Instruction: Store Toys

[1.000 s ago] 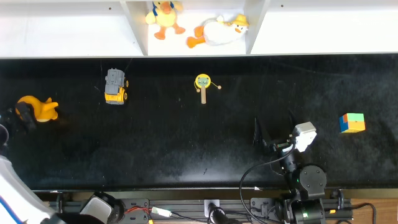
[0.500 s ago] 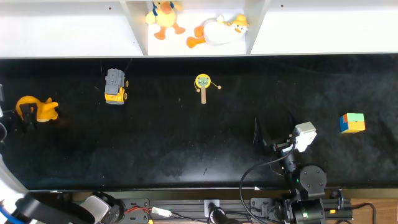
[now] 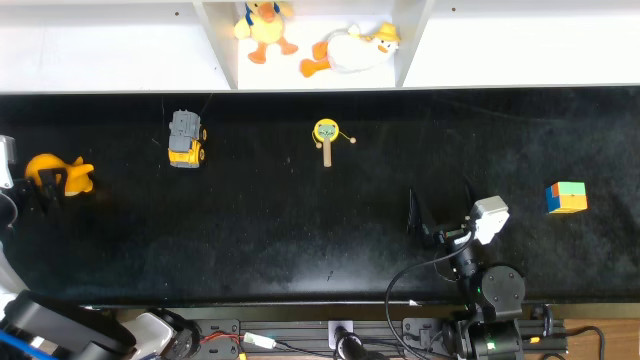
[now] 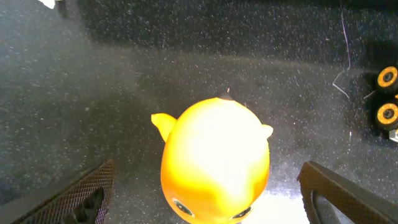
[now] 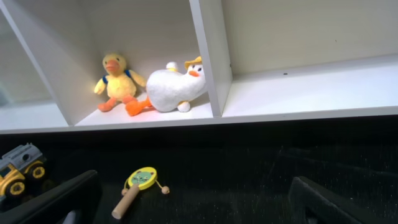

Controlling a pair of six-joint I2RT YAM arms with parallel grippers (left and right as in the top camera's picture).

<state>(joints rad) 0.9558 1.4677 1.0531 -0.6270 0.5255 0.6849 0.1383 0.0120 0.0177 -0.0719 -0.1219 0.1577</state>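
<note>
Two spread fingers of your left end effector (image 4: 207, 169) straddle the yellow toy (image 3: 66, 176), one finger on each side with a gap to either flank, so nothing is pinched yet. The toy sits on the bench (image 3: 300, 240) at its far left end. It lies directly between the fingers, and its body seems to run away from the wrist with the face end nearest the camera, so you would be closing across its narrow width. The left arm is plainly the nearer one. Your right end effector (image 5: 193, 182) hangs over the right part of the bench, also spread and holding nothing, well apart from this toy. The truck (image 3: 185, 138) stands near the toy, toward the middle of the bench, and its wheels show beyond one finger in the left wrist view; it looks clear of the closing path. Farther along are the rattle (image 3: 326, 138) and, at the right end, the cube (image 3: 566, 197). The shelf (image 3: 120, 60) runs along the bench's far edge, and its middle compartment already holds a yellow duck (image 3: 265, 25) and a white duck (image 3: 352, 48). You will likely carry the toy past the truck to get there.
</note>
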